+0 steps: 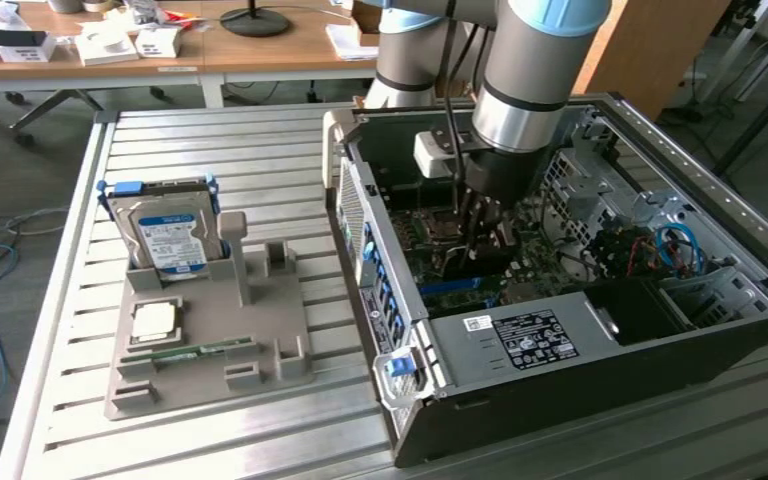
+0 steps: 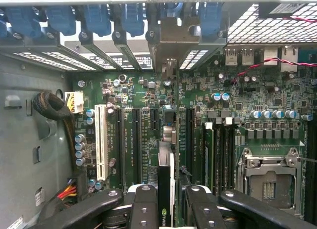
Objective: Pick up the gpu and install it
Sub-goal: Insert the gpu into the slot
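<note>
My gripper point(image 2: 171, 211) is shut on the gpu point(image 2: 166, 184), a thin card seen edge-on between the two black fingers point(image 2: 146, 206), with a green logo on its near end. The card runs over the motherboard's point(image 2: 237, 90) long black expansion slots, and its pale metal bracket point(image 2: 171, 38) reaches the rear slot openings with the blue latches. In the exterior view the gripper point(image 1: 482, 235) is lowered deep inside the open computer case point(image 1: 558, 335), just above the board. Whether the card sits in a slot I cannot tell.
A white slot point(image 2: 102, 140), memory slots point(image 2: 223, 155) and the CPU socket point(image 2: 270, 182) flank the card. On the slatted table, at the exterior view's left, a grey fixture point(image 1: 211, 350) holds an upright hard drive point(image 1: 164, 235), a CPU point(image 1: 155, 320) and a RAM stick point(image 1: 200, 352).
</note>
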Controlling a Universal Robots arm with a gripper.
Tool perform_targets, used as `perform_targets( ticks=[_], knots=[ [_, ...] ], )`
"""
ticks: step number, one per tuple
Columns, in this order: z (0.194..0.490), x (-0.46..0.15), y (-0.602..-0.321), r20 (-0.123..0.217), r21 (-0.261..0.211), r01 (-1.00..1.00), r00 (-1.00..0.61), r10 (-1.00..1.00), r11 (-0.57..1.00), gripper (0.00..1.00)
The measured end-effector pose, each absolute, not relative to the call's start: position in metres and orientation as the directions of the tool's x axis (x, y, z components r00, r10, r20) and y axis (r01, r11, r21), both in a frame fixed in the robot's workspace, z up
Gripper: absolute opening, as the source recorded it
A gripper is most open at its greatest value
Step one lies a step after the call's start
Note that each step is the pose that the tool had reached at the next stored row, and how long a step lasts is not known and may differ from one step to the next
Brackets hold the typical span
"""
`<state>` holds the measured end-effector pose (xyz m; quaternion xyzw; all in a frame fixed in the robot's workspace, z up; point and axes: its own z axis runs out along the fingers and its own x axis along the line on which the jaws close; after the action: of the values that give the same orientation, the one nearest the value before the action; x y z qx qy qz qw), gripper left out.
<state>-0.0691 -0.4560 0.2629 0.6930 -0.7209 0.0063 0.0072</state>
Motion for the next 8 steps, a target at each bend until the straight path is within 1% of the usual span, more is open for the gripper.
perform_targets(
  ticks=[8],
  knots=[
    [0.2622, -0.0694, -0.4558, 0.019, -0.002, -1.0, -0.027, -0.999, 0.027, 0.26]
  ],
)
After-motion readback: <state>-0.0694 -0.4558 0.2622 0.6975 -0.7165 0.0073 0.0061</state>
